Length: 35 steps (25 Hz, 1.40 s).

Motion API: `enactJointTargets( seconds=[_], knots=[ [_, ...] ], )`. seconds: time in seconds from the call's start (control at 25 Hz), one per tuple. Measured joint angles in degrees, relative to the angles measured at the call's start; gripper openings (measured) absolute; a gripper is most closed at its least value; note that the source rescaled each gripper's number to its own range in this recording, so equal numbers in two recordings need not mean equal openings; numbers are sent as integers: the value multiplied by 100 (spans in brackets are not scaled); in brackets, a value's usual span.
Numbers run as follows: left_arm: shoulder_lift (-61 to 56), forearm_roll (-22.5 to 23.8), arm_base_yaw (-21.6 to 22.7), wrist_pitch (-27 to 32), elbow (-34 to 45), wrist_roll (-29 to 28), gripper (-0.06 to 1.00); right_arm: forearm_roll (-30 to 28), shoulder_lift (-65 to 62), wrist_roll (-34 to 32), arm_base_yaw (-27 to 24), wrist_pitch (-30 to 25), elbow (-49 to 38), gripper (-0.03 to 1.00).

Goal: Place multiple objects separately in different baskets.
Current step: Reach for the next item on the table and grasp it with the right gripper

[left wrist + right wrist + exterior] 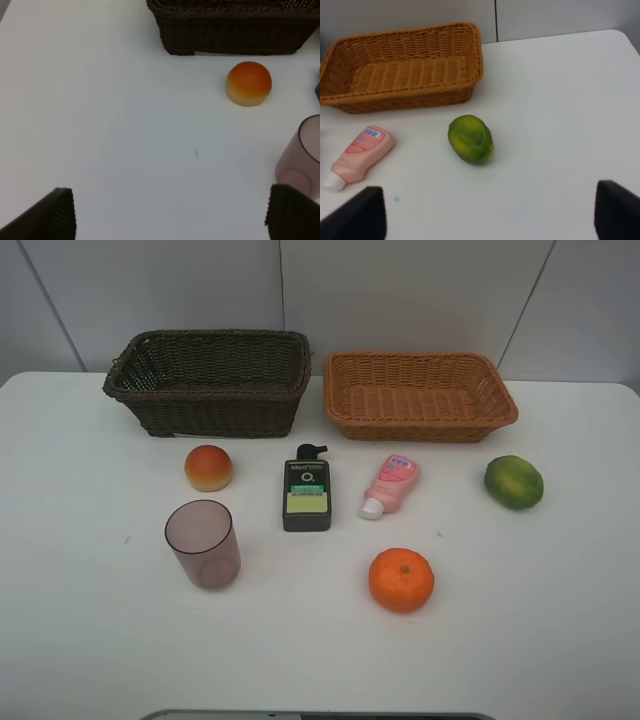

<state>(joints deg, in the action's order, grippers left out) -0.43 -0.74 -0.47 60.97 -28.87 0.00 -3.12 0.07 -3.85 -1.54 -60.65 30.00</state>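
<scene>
Left tool (pixel 173 216) is spread wide, holding nothing. The peach (pixel 249 83) sits ahead of it, well apart, near the dark basket (pixel 235 35). The mauve cup (pixel 302 152) stands upright close by one finger. Right tool (pixel 487 214) is also spread, holding nothing. The green fruit (pixel 470 139) lies ahead, untouched, with the tan basket (pixel 405 100) beyond. Bottle (pixel 306 494), tube (pixel 391 484) and orange (pixel 401 580) lie mid-bench (pixel 80 620).
</scene>
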Motion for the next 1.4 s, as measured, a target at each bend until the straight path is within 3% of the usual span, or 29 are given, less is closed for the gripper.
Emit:
enactJointTargets(
  seconds=[1.4],
  knots=[
    [0,0,0,0,0,0,92,0,0,0,0,0,0,88]
  ],
)
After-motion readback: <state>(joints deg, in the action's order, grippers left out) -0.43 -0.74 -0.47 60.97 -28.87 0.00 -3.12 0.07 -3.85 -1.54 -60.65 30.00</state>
